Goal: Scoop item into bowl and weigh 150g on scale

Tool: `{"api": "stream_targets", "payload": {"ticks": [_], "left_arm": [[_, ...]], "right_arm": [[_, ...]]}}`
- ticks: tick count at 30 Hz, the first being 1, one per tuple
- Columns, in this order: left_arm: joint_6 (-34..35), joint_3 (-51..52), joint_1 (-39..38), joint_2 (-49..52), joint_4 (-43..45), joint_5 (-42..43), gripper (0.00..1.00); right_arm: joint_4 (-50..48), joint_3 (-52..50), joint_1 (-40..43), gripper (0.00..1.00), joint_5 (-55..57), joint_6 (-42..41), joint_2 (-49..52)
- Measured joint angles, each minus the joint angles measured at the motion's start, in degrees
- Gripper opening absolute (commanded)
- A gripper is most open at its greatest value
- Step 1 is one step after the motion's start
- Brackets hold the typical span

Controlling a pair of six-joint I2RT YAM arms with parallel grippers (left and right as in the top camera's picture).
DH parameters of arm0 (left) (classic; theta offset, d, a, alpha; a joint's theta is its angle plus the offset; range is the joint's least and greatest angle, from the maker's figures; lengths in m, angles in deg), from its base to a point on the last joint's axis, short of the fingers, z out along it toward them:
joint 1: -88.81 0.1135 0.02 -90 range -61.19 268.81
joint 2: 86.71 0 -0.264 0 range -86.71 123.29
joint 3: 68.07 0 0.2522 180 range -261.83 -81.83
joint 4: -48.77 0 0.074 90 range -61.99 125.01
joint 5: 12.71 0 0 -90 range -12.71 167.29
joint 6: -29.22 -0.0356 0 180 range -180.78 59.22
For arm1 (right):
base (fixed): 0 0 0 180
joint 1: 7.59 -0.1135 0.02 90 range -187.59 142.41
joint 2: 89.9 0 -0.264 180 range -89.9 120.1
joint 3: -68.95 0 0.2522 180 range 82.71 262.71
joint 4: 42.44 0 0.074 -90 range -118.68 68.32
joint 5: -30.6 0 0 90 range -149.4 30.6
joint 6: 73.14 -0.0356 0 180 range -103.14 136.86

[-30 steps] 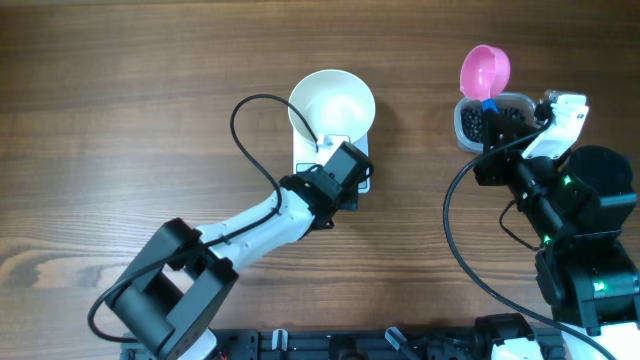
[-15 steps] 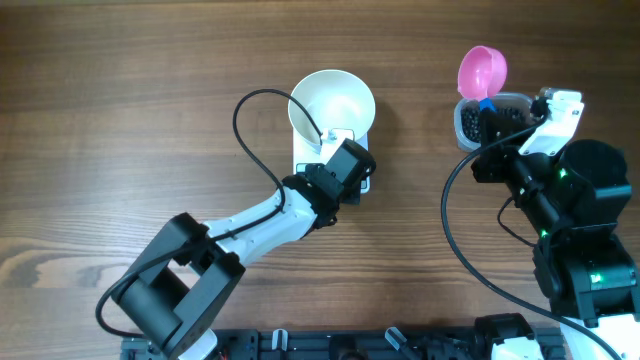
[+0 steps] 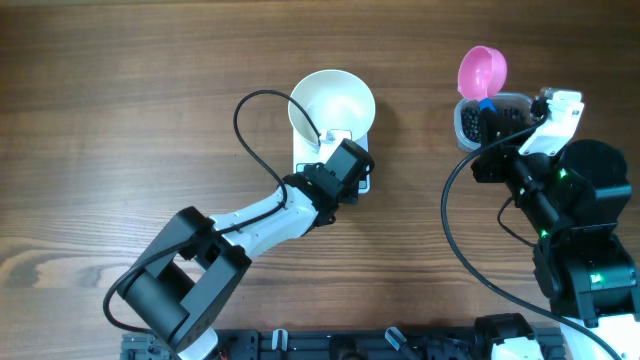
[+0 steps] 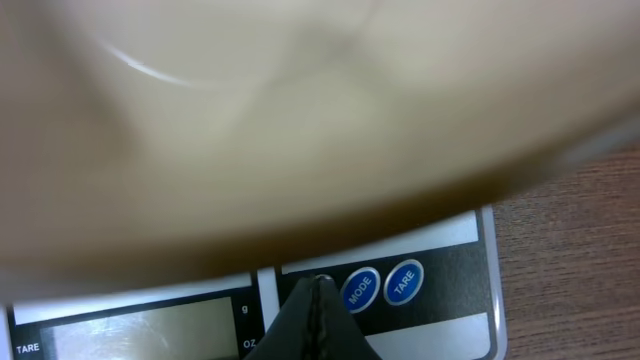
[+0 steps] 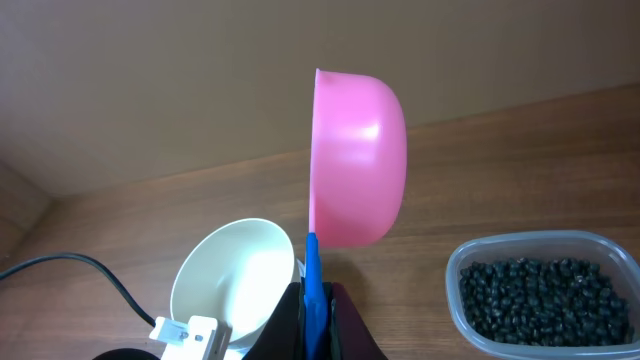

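Both clenched: left claw (image 4: 318, 287) empty-tipped at the scale (image 4: 425, 234) button panel, right claw (image 5: 316, 296) around the pink scoop (image 5: 360, 160) by its blue handle.

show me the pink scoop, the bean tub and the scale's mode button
pink scoop (image 5: 362, 160), right wrist view, outer side of its cup
bean tub (image 5: 453, 290), right wrist view, its clear left wall
mode button (image 4: 360, 290), left wrist view, centre of the blue button

In the upper middle of the wooden tabletop (image 3: 120, 120), the white bowl (image 3: 332, 100) sits on the scale (image 3: 303, 162), with the left pincer (image 3: 340, 152) over the scale's lower edge. At upper right, the right pincer (image 3: 490, 112) grips a pink scoop (image 3: 483, 70) by the clear tub (image 3: 522, 100) of black pellets (image 3: 468, 122).
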State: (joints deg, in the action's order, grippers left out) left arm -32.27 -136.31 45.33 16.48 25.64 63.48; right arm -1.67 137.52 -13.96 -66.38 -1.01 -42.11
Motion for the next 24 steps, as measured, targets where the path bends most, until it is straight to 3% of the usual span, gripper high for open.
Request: {"api": "stream_targets", "payload": {"ticks": [24], "left_arm": [[0.0, 0.0, 0.0, 0.1, 0.1, -0.1, 0.04]], "right_arm": [[0.0, 0.0, 0.0, 0.04, 0.0, 0.0, 0.0]]}}
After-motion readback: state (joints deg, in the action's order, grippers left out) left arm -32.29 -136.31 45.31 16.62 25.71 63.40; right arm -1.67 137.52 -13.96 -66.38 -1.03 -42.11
